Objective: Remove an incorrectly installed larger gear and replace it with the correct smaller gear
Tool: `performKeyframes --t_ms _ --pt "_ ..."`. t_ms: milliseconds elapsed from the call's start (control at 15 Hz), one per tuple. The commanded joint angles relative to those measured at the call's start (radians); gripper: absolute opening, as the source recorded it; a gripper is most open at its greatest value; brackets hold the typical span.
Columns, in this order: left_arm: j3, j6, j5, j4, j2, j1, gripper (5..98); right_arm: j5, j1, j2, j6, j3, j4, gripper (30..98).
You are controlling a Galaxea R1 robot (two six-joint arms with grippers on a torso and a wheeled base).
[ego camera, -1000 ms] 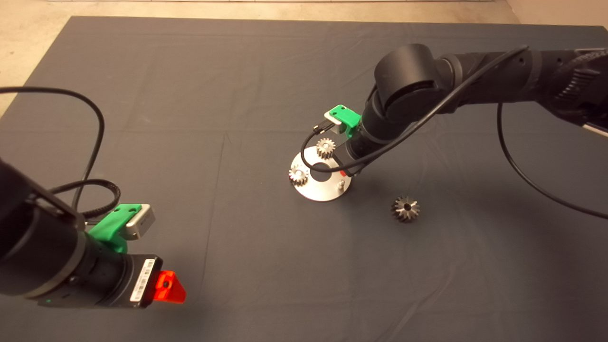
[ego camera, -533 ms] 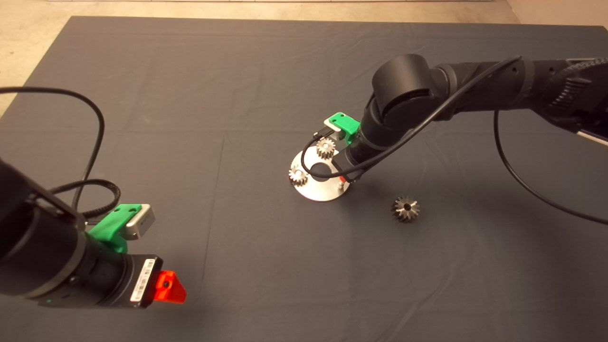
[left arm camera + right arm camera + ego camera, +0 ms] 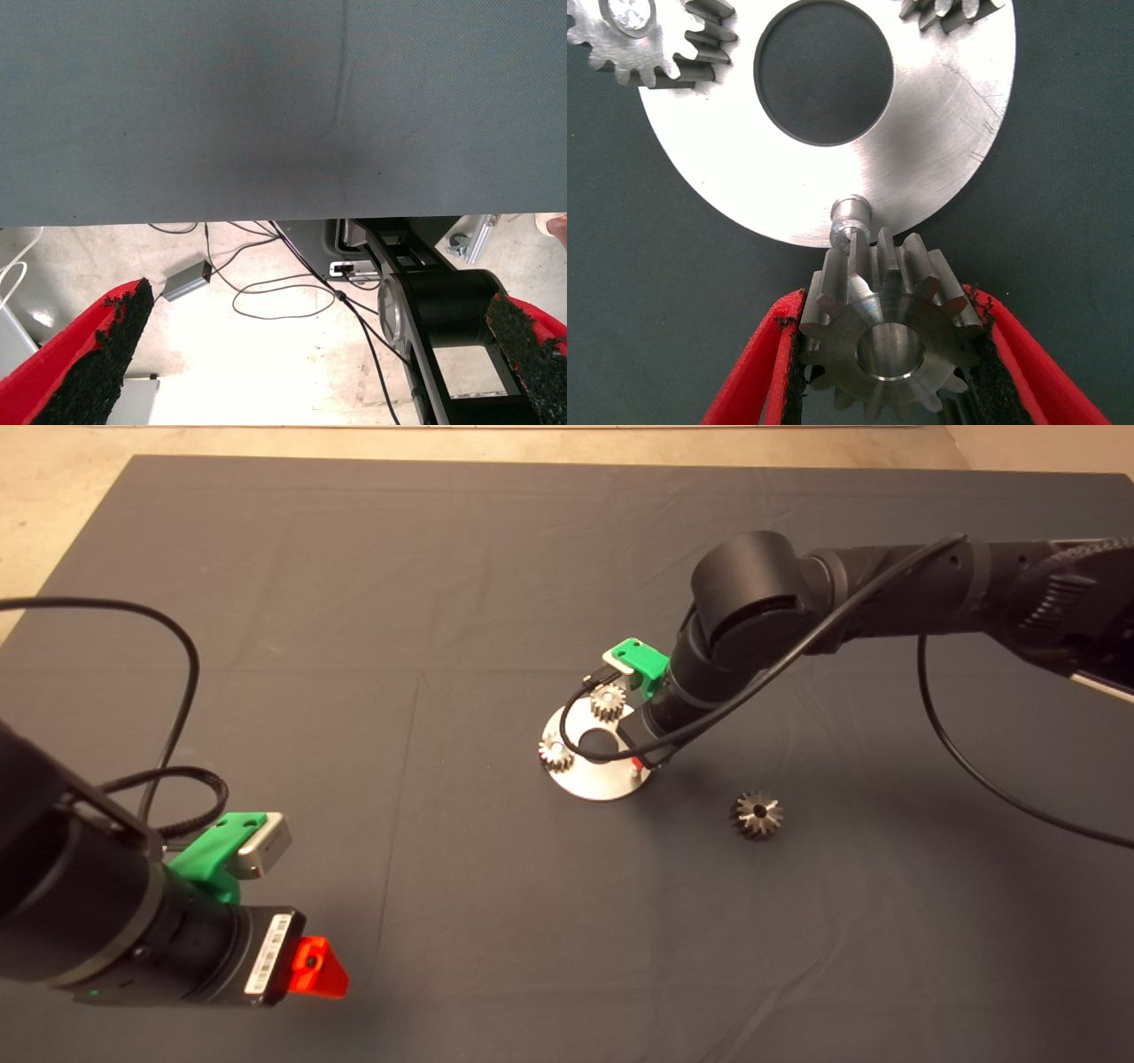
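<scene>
Big gear [image 3: 756, 815] is already off, lying on mat [image 3: 354, 602] well apart from plate [image 3: 602, 784]. R gripper [image 3: 890, 354] is over plate's edge, fingers clamped on small gear [image 3: 890, 332], which hangs just beside the bare pin [image 3: 850, 212], not yet on it. Two other small gears [image 3: 608, 701] sit on the plate. Left: line bore up w/ pin, lower, let go. L gripper [image 3: 310, 354] is parked at mat's near-left edge, fingers spread, holding nothing.

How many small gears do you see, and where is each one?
3. Two small gears sit on pins on the round plate, one at its far edge, one at its left edge. The right gripper holds the third beside the bare pin.
</scene>
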Motion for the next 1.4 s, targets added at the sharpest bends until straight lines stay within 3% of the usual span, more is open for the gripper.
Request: performKeyframes --t_ms 0,1333 --pt "0.013 -0.010 0.002 -0.018 -0.003 -0.006 97.7 -0.043 0.009 0.014 -0.001 -0.002 0.021 40.3" --pt "0.013 -0.006 0.002 -0.018 -0.003 -0.006 97.7 -0.043 0.000 0.025 -0.001 -0.022 0.012 40.3"
